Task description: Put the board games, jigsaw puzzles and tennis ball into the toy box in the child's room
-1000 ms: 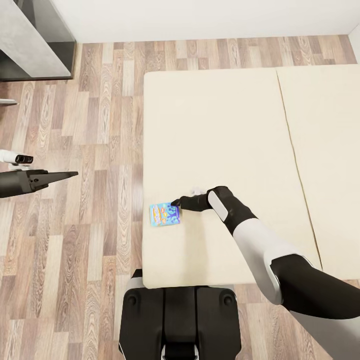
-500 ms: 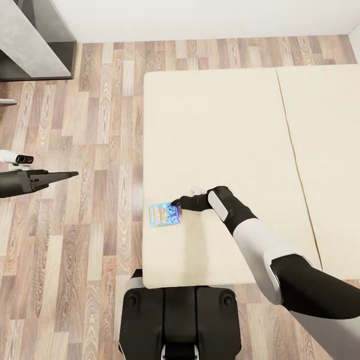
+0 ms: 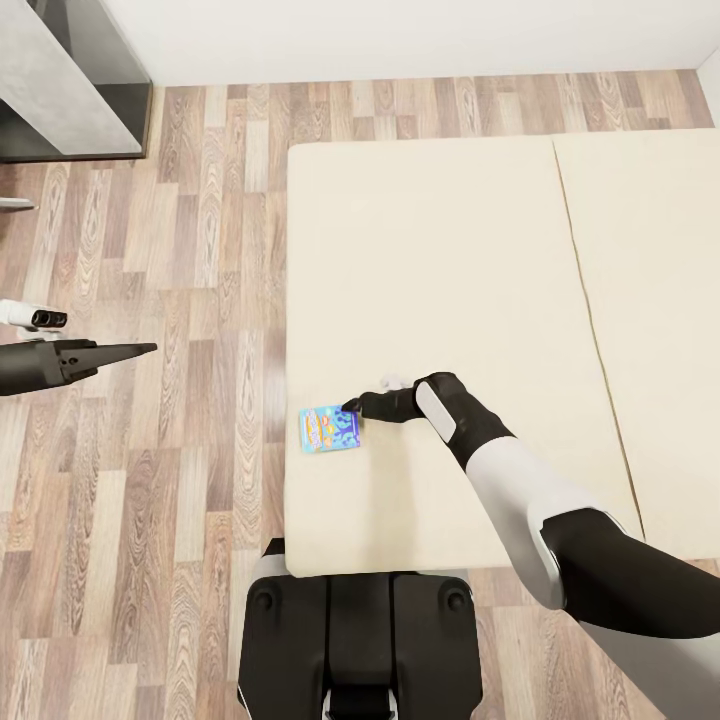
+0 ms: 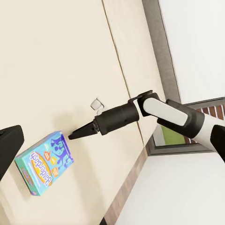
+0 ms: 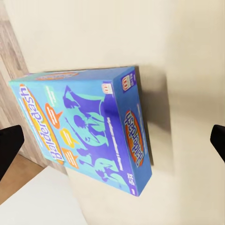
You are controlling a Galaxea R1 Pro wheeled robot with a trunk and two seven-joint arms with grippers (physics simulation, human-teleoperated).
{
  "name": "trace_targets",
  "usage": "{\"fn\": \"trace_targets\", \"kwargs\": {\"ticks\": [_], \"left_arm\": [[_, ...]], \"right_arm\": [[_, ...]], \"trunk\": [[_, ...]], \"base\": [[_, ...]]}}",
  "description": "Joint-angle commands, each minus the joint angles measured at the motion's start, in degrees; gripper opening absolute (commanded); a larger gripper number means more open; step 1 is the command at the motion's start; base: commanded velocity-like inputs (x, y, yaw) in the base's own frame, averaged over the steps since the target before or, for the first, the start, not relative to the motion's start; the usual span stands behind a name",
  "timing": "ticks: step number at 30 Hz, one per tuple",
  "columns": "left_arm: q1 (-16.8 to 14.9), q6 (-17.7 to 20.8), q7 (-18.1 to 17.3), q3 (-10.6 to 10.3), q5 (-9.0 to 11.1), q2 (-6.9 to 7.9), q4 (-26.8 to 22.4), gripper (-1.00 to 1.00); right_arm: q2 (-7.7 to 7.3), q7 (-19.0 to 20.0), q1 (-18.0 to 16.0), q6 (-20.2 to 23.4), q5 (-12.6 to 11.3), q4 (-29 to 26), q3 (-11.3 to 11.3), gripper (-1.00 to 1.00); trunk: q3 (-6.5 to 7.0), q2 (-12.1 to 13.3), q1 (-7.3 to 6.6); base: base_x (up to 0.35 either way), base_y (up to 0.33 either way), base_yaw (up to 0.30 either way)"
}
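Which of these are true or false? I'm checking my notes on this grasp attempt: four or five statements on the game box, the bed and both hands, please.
1. The blue Balderdash board game box lies flat on the cream mattress. True.
2. The right hand has lifted the box off the mattress. False: the box lies on the bed, and the hand is at its edge with both fingers wide apart.
3. The left hand hovers over the wooden plank floor. True.
4. The box sits in the middle of the bed. False: it lies near the mattress's edge, beside the floor.
5. A tennis ball lies next to the box. False: no ball is there.
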Motion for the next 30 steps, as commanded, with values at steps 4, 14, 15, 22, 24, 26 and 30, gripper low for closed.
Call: {"fn": "trace_targets", "kwargs": {"ticks": [4,14,15,22,24,26,30], "left_arm": [[-0.02,0.61,-0.19,-0.01,-0.08,-0.01,-0.01,1.00],[-0.02,0.59,-0.13,-0.08,-0.08,-0.08,-0.01,1.00],[-0.02,0.58,-0.12,-0.08,-0.09,-0.09,-0.01,1.00],[-0.02,0.57,-0.10,-0.10,-0.04,-0.11,-0.01,1.00],[-0.02,0.58,-0.10,-0.10,-0.03,-0.11,-0.01,1.00],[-0.02,0.54,-0.10,-0.10,-0.03,-0.11,-0.01,1.00],[0.01,0.51,-0.07,-0.12,-0.04,-0.11,-0.01,1.00]], "right_arm": [[0.00,0.32,-0.03,0.16,0.41,-0.02,0.06,1.00],[0.00,0.32,-0.03,0.16,0.41,-0.02,0.07,1.00],[0.00,0.32,-0.03,0.16,0.41,-0.02,0.07,1.00],[0.00,0.32,-0.03,0.16,0.41,-0.02,0.07,1.00],[0.00,0.32,-0.03,0.16,0.41,-0.02,0.07,1.00],[0.00,0.32,-0.03,0.16,0.41,-0.02,0.07,1.00],[0.00,0.32,-0.03,0.16,0.41,-0.02,0.07,1.00]], "trunk": [[-0.06,-0.09,0.04],[-0.06,-0.09,0.04],[-0.06,-0.09,0.04],[-0.06,-0.09,0.04],[-0.06,-0.09,0.04],[-0.06,-0.09,0.04],[-0.06,-0.09,0.04]], "base": [[0.000,0.082,0.000],[0.000,0.110,0.000],[0.000,0.120,0.000],[0.000,0.080,0.000],[0.000,0.156,0.000],[0.000,0.071,0.000],[0.000,0.111,0.000]]}}
